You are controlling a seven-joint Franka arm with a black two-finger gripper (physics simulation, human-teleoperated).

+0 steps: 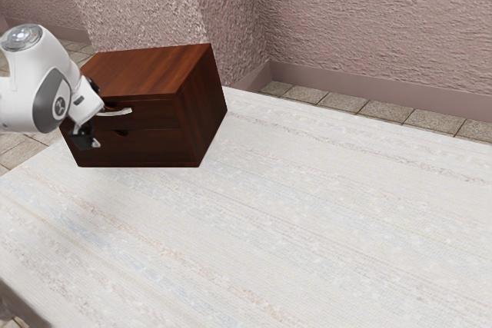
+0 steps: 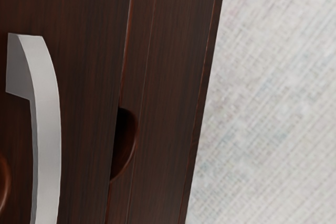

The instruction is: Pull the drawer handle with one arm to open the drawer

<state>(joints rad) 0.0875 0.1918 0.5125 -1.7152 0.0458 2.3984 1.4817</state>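
One dark wooden cabinet (image 1: 165, 74) stands on one pale table (image 1: 307, 213). One white robot arm (image 1: 38, 90) reaches it, and the arm's one black gripper (image 1: 86, 137) is at the cabinet's front. That front carries one curved grey handle (image 2: 42, 129), directly ahead of the hand. Two front panels can be counted: the handle panel (image 2: 84, 35) before the hand, and one plain panel (image 2: 168, 77) just beside it, off to the side of the hand. Two half-round cut-outs show along the panel edges. The first cut-out (image 2: 125, 145) sits in the seam between the two panels, and the second cut-out (image 1: 111, 104) lies on the handle's other side.
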